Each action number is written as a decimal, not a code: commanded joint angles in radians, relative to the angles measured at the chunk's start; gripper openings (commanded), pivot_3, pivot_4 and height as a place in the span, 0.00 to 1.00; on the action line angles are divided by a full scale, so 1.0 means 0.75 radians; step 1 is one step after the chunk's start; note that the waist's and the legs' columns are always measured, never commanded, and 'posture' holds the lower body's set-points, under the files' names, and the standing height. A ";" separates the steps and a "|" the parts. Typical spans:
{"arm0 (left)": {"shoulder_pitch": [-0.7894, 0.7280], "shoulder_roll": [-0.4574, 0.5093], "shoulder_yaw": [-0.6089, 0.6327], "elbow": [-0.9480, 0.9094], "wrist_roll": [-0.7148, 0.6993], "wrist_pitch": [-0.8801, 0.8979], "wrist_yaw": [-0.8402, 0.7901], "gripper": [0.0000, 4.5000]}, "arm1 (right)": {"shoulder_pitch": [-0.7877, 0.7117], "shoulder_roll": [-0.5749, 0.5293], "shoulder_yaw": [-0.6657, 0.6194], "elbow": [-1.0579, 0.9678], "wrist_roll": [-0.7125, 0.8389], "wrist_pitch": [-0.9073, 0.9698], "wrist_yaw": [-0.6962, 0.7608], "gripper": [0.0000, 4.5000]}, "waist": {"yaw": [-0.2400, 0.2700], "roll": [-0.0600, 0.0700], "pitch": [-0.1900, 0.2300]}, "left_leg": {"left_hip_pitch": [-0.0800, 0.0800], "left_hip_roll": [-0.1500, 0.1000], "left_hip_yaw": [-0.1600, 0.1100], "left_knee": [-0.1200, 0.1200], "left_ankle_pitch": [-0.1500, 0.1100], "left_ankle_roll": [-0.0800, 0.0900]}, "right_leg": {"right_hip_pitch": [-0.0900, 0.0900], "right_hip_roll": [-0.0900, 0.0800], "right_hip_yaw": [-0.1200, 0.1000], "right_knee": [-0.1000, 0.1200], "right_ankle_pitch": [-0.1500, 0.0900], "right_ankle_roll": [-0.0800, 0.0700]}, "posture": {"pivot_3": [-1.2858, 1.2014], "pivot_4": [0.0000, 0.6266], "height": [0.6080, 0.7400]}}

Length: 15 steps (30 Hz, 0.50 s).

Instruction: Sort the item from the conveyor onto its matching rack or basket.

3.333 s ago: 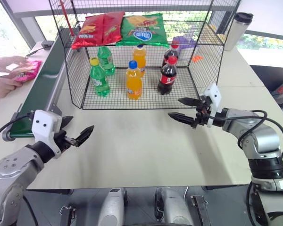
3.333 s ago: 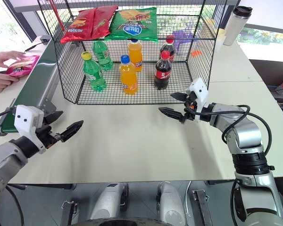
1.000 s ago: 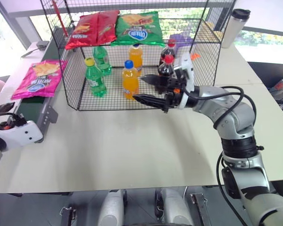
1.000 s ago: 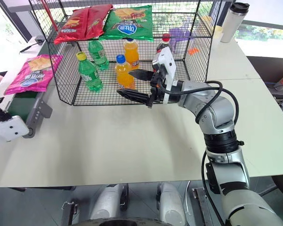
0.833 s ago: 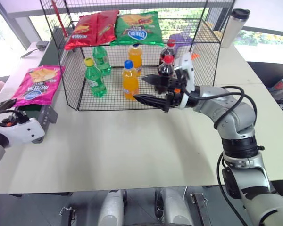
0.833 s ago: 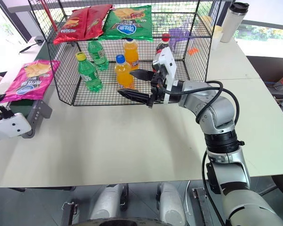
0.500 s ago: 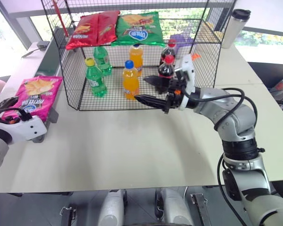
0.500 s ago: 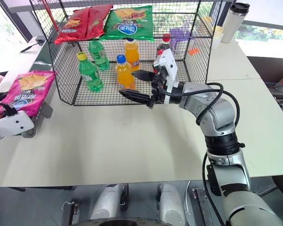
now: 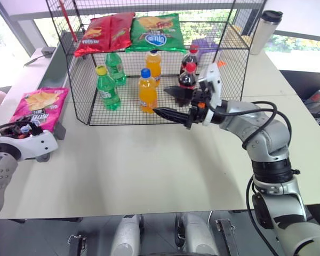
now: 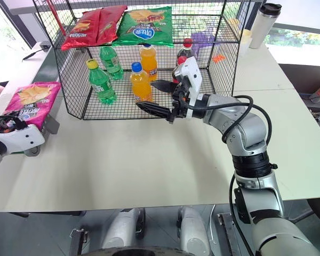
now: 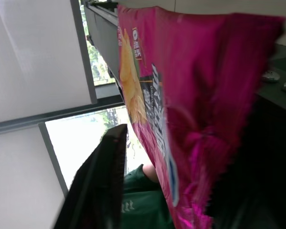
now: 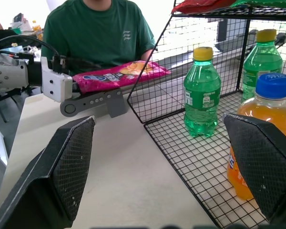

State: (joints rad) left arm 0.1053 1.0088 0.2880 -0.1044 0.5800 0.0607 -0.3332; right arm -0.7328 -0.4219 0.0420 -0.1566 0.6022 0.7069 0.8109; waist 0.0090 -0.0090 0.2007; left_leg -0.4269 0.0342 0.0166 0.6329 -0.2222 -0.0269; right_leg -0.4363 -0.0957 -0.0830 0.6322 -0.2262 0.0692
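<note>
Glossy magenta-pink crisp bag [image 9: 38,108], crinkly foil with a yellow crisps picture and white lettering, lies at the near end of the conveyor [image 9: 54,63], a narrow belt in a grey metal frame with a roller end. The bag's serrated near edge sits at the left gripper [image 9: 20,129], which has a white boxy housing. In the left wrist view the bag's edge [image 11: 200,138] runs between the two black fingers [image 11: 100,181]; they are closing on it, though whether they pinch firmly cannot be told.

The right gripper [image 10: 161,97] hovers over the smooth pale worktop [image 9: 149,165] just in front of the rack, pointing toward the robot's left. Its fingers are wide apart and hold nothing; their pads [image 12: 71,164] are flat, wedge-shaped and finely dimpled.

The rack [image 9: 229,80] is a black wire-grid cage with two tiers. On the upper flat mesh shelf lie a shiny red bag [image 9: 104,33] and a green bag [image 9: 156,32], side by side. On the lower mesh floor stand clear plastic bottles, all upright: two green bottles [image 9: 108,88], two orange bottles [image 9: 148,90] and two dark cola bottles [image 9: 188,79] with red caps.

A cylindrical metal tumbler [image 9: 262,31] with a dark lid stands on the worktop beyond the rack's right corner. A person in a green shirt [image 12: 102,33] sits behind the conveyor in the right wrist view.
</note>
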 commanded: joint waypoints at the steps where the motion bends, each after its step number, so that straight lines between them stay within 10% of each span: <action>1: -0.019 0.015 0.022 -0.004 0.015 0.010 0.007 0.06 | -0.001 -0.006 -0.034 -0.070 0.007 -0.035 -0.009 0.99 | 0.000 0.000 0.000 | 0.000 0.000 0.000 0.000 0.000 0.000 | 0.000 0.000 0.000 0.000 0.000 0.000 | 0.52 0.24 1.00; 8: -0.033 0.036 0.060 -0.014 0.006 0.033 -0.012 0.02 | 0.006 -0.006 -0.034 -0.066 0.004 -0.052 -0.016 0.99 | 0.000 0.000 0.000 | 0.000 0.000 0.000 0.000 0.000 0.000 | 0.000 0.000 0.000 0.000 0.000 0.000 | 0.52 0.24 1.00; 15: -0.088 0.128 0.620 -0.330 -0.472 0.499 -0.694 0.02 | -0.048 -0.063 -0.110 0.063 0.016 -0.095 0.042 0.99 | -0.006 -0.005 -0.001 | -0.001 0.001 0.000 0.001 0.000 0.000 | 0.000 0.001 0.000 0.000 0.000 0.000 | 0.52 0.24 1.00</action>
State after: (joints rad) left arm 0.0574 1.0772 0.6315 -0.2729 0.3265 0.3514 -0.7379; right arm -0.7333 -0.4559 0.0028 -0.1107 0.5948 0.6649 0.8263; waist 0.0048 -0.0132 0.2001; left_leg -0.4273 0.0350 0.0169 0.6336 -0.2221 -0.0270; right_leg -0.4364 -0.0951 -0.0829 0.6318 -0.2263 0.0691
